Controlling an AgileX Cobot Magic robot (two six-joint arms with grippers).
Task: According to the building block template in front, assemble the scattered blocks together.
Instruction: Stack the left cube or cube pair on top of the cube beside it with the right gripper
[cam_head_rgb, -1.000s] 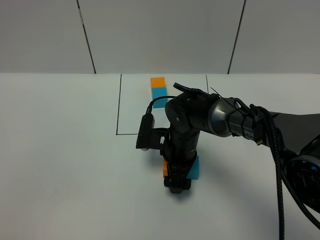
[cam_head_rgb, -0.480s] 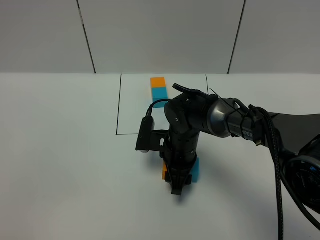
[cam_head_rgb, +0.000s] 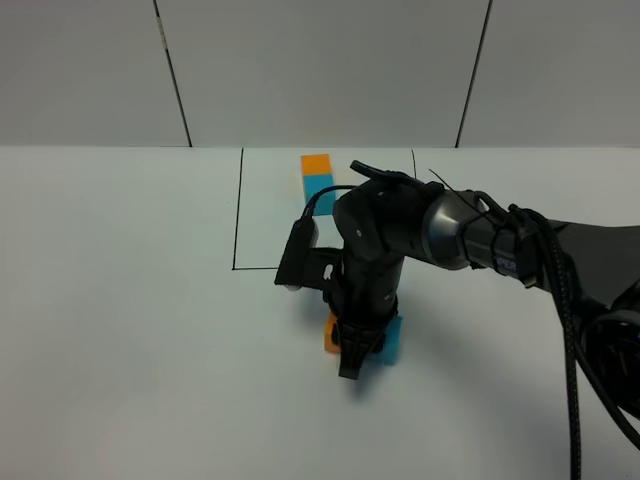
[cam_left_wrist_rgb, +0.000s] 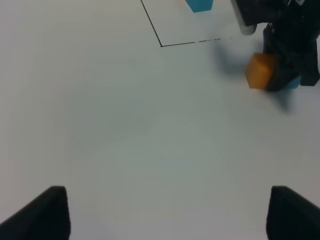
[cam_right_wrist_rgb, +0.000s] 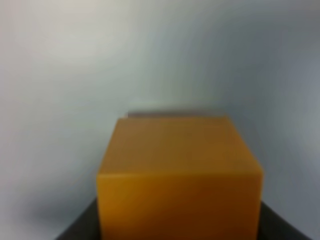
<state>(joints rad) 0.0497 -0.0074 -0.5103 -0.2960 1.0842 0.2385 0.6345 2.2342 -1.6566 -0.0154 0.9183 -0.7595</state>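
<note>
The template, an orange and cyan bar (cam_head_rgb: 317, 175), lies at the far end of a black drawn outline; its cyan end shows in the left wrist view (cam_left_wrist_rgb: 200, 4). The loose orange cube (cam_head_rgb: 331, 333) and loose cyan cube (cam_head_rgb: 392, 341) sit side by side in front of the outline, with my right gripper (cam_head_rgb: 352, 368) pointing down over them. The orange cube (cam_right_wrist_rgb: 180, 175) fills the right wrist view between two dark fingers, which stand against its sides. The left wrist view shows the orange cube (cam_left_wrist_rgb: 260, 70) and a sliver of cyan (cam_left_wrist_rgb: 295, 82). My left gripper (cam_left_wrist_rgb: 165, 215) is open and empty.
The black outline (cam_head_rgb: 240, 210) is drawn on the white table (cam_head_rgb: 120, 300). The right arm (cam_head_rgb: 480, 240) reaches in from the right edge across the middle. A white wall with dark seams stands behind the table.
The right gripper and wrist have shifted slightly up. The template has not moved.
</note>
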